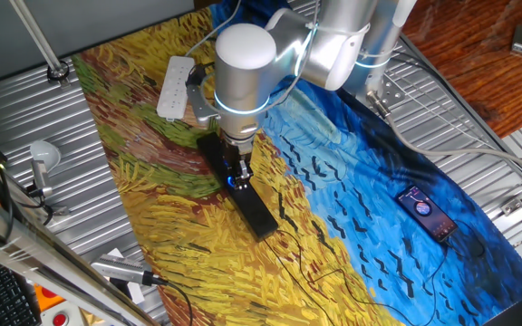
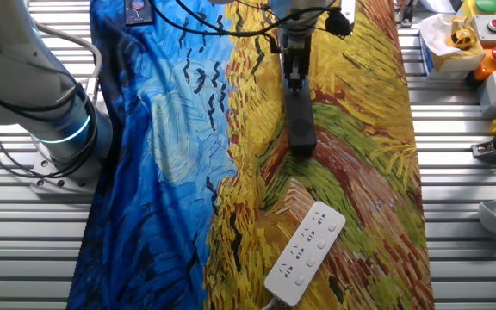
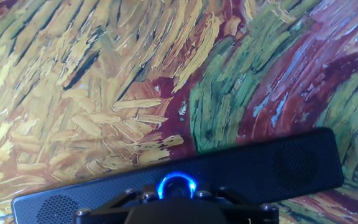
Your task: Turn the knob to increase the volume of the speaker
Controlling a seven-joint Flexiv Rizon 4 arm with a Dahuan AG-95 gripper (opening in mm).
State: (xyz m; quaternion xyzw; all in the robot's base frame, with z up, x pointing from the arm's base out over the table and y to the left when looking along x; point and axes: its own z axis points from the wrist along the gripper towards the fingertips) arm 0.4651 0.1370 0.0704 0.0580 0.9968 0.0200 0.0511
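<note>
1. The gripper [image 1: 237,175] is lowered onto the knob [image 3: 176,185]; whether it is clenched cannot be told.
2. The knob sits mid-speaker [image 3: 272,165].
3. A painted cloth [image 1: 152,199] lies beneath.
4. A power strip [image 1: 175,87] is seen at 11 o'clock, a phone [image 1: 427,213] at 3 o'clock.

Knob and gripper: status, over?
Gripper down over the knob, jaw state not visible. Speaker flat on the painted cloth, blue ring lit. Nothing in the way.
</note>
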